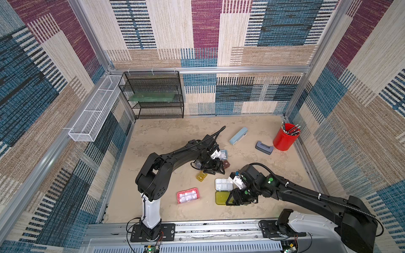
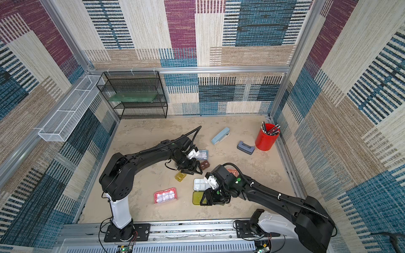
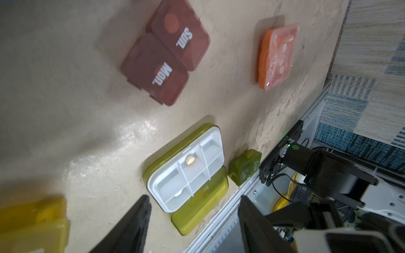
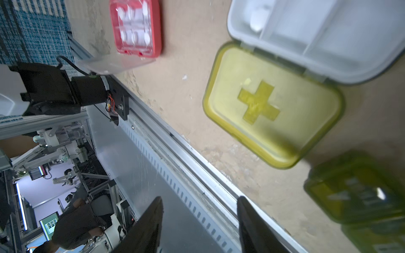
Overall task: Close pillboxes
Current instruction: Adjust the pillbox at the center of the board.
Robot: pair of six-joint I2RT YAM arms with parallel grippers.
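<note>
Right gripper [image 4: 198, 223], jaws apart and empty, just beside the yellow-green pillbox [image 4: 274, 105] (wide open, flat)

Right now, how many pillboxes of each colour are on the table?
Light blue pillbox: 1
Pink pillbox: 1
Orange pillbox: 1
Yellow-green pillbox: 1
Amber pillbox: 1
Brown pillbox: 1
Dark green pillbox: 1
Total: 7, plus a dark round shape half hidden under the left arm.
</note>
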